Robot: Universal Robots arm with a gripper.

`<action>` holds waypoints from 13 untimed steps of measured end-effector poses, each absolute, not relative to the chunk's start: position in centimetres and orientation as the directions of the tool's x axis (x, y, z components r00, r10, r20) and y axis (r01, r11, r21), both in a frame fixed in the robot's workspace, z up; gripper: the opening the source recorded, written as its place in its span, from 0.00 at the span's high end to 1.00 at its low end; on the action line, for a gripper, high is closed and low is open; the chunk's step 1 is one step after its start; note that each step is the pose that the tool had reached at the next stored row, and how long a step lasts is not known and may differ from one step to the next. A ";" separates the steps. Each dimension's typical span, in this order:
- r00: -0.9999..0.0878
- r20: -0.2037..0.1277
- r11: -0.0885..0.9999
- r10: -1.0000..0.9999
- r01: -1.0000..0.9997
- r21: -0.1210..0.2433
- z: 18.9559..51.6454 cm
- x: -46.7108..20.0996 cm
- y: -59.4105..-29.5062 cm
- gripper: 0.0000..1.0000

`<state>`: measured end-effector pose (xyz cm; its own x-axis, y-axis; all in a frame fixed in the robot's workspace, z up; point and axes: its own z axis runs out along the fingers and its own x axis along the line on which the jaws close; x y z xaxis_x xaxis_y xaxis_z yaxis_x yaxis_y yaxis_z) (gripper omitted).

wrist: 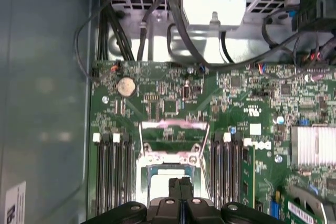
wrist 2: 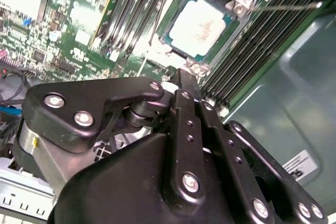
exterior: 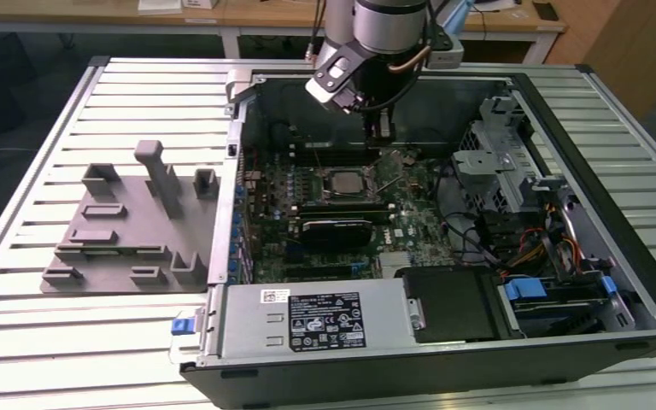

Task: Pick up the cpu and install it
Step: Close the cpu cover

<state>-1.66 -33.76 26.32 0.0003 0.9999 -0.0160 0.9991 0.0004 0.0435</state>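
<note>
Gripper (wrist 2: 185, 76) hung over the motherboard (exterior: 410, 224), jaws closed together and empty, the cpu (wrist 2: 202, 24) lying flat in its socket beneath the raised load plate (wrist: 176, 125); judged seated but unclamped, so latching would need pressure kept off the cpu.

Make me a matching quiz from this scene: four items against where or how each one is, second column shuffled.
1 cpu
2 gripper
3 grey fixture block
4 coin battery

A on the slatted table
B shut, holding nothing
C lying in the socket
D round, on the motherboard

Pairs: 1-C, 2-B, 3-A, 4-D
</note>
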 end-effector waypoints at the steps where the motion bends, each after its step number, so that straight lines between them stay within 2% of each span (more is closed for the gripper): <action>1: 0.000 -0.016 0.000 1.000 0.999 0.044 26.3 -1.5 -33.8 0.89; 13: 0.000 -0.016 0.000 1.000 0.999 0.044 26.3 0.5 -33.8 0.89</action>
